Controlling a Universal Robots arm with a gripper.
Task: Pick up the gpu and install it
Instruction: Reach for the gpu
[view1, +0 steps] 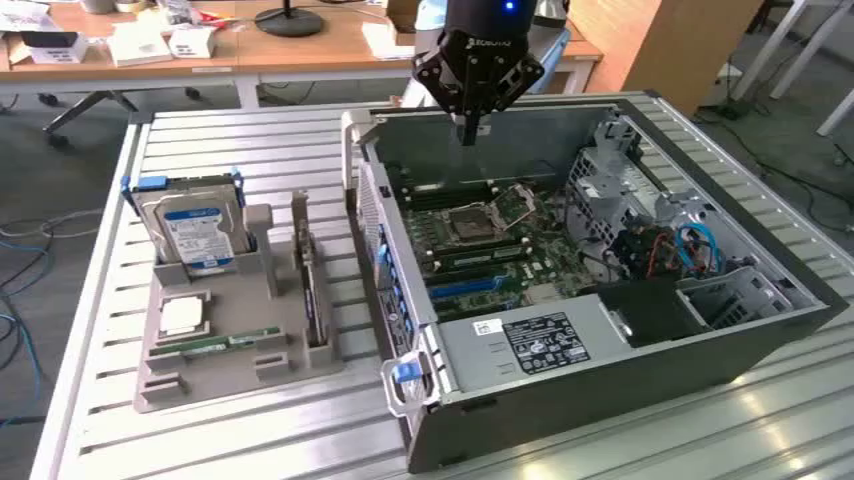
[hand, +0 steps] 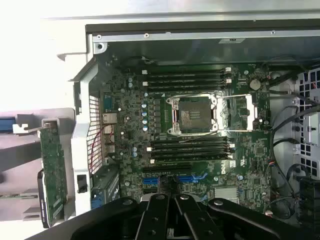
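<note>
Jaws of the gripper (view1: 467, 132) are pressed together with nothing between them. It hangs high over the far wall of the open computer case (view1: 641, 392), above the motherboard (view1: 487, 250). The gpu (view1: 307, 270) stands on edge in the grey holder (view1: 227, 372) on the tabletop (view1: 240, 140), just beside the case on the exterior view's left and near the hard drive (view1: 194, 235). The step in hand looks like the reach for the card, well apart from the gripper. Doing it well likely means spreading the jaws before descending, squaring them across the card's thin upper edge near its middle, and keeping clear of the case wall and the holder's posts.
</note>
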